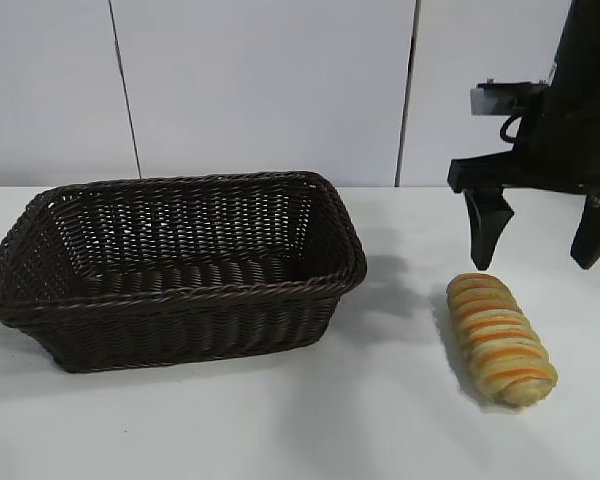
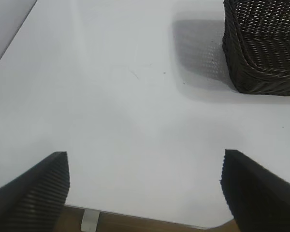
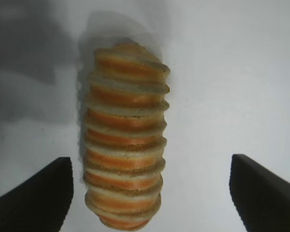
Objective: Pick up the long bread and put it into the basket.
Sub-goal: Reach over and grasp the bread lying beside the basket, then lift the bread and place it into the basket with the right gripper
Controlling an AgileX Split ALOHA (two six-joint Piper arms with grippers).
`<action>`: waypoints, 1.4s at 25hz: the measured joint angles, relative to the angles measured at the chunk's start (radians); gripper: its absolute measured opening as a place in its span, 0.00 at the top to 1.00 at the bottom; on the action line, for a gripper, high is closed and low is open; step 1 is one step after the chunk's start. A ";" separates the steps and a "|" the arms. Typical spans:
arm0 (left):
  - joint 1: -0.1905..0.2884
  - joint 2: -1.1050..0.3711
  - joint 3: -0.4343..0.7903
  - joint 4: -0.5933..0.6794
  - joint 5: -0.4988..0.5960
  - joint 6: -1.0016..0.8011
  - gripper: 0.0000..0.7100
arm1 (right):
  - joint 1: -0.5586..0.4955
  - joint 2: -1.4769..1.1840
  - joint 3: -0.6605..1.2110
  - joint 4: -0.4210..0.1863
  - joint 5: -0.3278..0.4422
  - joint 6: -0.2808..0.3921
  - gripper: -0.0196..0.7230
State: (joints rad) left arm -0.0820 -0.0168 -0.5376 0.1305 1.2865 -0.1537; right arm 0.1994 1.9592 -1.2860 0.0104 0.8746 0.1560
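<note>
The long bread (image 1: 500, 338) lies on the white table at the right, a golden-tan loaf with orange-brown stripes; it also shows in the right wrist view (image 3: 125, 135). The dark brown wicker basket (image 1: 170, 300) stands empty at the left; one corner of it shows in the left wrist view (image 2: 263, 48). My right gripper (image 1: 542, 235) hangs open just above and behind the bread's far end, its fingers wide apart; in the right wrist view (image 3: 150, 193) the near end of the loaf lies between the jaws, closer to one finger. My left gripper (image 2: 145, 188) is open over bare table, out of the exterior view.
The white table (image 1: 310, 410) stretches between basket and bread. A white panelled wall (image 1: 260, 90) runs behind. The table's edge (image 2: 150, 221) shows below my left gripper in its wrist view.
</note>
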 joint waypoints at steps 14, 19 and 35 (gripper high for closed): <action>0.000 0.000 0.000 0.000 0.000 0.000 0.13 | 0.003 0.082 0.000 0.020 -0.073 0.029 0.65; 0.000 0.000 0.000 0.000 0.000 0.000 0.13 | 0.003 0.082 -0.001 0.022 -0.062 0.032 0.82; 0.000 0.000 0.000 0.000 0.000 0.000 0.13 | 0.003 -0.203 -0.361 -0.060 0.192 0.004 0.85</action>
State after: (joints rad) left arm -0.0820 -0.0168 -0.5376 0.1305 1.2865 -0.1537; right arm 0.2024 1.7563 -1.6471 -0.0496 1.0662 0.1596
